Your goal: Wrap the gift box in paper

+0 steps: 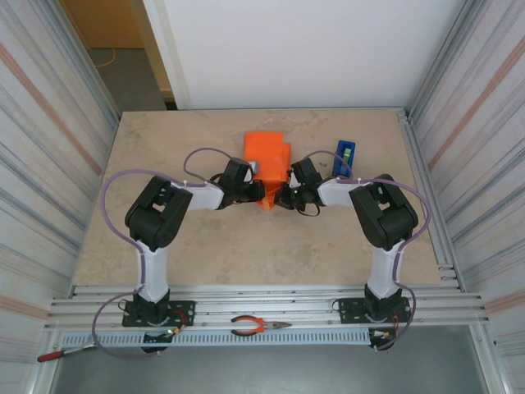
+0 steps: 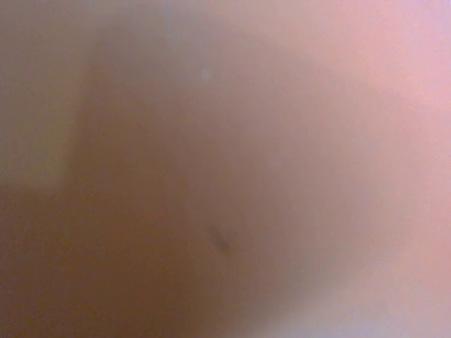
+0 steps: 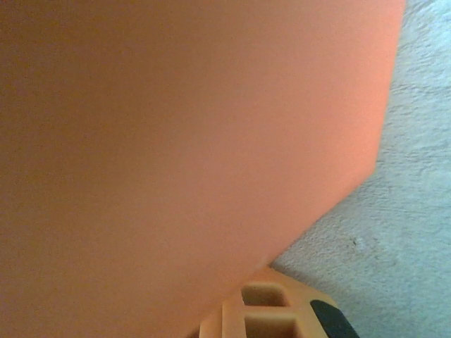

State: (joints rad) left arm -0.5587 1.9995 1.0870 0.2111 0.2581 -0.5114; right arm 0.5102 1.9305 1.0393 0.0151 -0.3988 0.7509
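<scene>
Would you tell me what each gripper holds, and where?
Cannot be told: left gripper and right gripper are at the orange paper's near end, but whether either is shut on it doesn't show.

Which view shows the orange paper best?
Top external: the paper shows its folded shape and place on the table. Right wrist gives a close flat orange stretch of it; left wrist is too blurred to tell.

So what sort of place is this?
Likely a robotics lab test cell, not a home: two arms bolted to an aluminium rail, ribbed wall panels closing in the table, and pliers lying on the rail.
</scene>
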